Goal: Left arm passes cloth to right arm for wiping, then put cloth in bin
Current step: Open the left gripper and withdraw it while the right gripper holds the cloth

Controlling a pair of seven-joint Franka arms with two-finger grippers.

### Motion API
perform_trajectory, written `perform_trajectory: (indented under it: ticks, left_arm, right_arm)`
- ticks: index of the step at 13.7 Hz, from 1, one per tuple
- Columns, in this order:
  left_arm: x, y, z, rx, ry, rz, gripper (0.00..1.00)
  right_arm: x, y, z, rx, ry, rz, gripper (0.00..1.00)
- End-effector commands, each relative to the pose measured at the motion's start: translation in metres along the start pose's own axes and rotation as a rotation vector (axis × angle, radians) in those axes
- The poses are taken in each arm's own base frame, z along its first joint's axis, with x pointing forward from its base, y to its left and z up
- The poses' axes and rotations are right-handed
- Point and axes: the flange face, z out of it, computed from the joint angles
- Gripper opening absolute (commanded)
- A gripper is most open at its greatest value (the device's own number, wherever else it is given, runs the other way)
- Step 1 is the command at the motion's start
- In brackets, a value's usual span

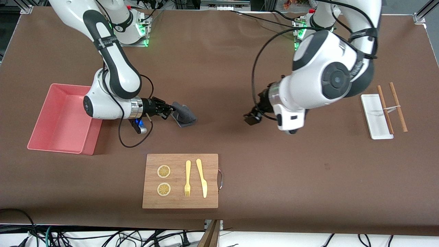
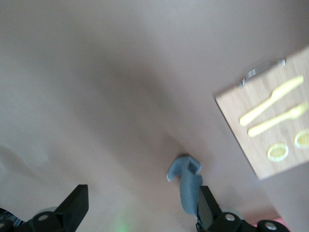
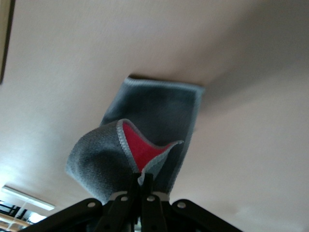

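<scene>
Right arm pose: I reach from my base at the table's top edge down and across, forearm lying nearly level, wrist turned sideways toward the table's middle.
Right gripper (image 1: 170,110): my fingers are pinched tight together on the cloth, over the table between the bin and the table's middle.
Cloth (image 1: 183,114): dark grey, hanging from my right fingertips; its lower end seems to reach the table, though I cannot tell whether it touches. In the right wrist view the cloth (image 3: 145,145) shows a red-pink patch folded in just at my fingertips.
Left arm pose: I come from my base at the top edge, elbow high, big wrist joint facing the front camera, hand tipped down toward the table's middle.
Left gripper (image 1: 252,117): my jaws stand wide apart with nothing between them, held over bare table well apart from the cloth.
Bin (image 1: 51,137): pink tub near the right arm's end of the table, beside my right forearm.
Wooden board (image 1: 180,200): near the front edge, carrying two lemon slices, a yellow fork (image 1: 187,178) and a yellow knife (image 1: 202,176).
White tray (image 1: 372,118): toward the left arm's end, with two thick, joined wooden sticks at its right side.
</scene>
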Motion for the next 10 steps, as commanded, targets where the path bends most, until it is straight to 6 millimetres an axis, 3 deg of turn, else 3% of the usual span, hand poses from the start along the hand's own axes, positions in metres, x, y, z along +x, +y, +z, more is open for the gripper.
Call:
perform_trajectory:
  ticks: [1,7,10]
  left_arm:
    - [0.051,-0.030,-0.033,0.054,0.018,0.069,1.00]
    - [0.094,-0.148,-0.105,0.097,0.066,0.368,1.00]
    - [0.092,-0.194,-0.112,0.153,0.146,0.489,1.00]
  right_arm:
    - [0.026,0.019,-0.016,-0.030,0.029,-0.102,0.00]
    - [0.087,0.076,-0.077,-0.133,0.056,-0.307,0.00]
    - [0.098,0.082,-0.101,-0.208,0.074,-0.384,0.00]
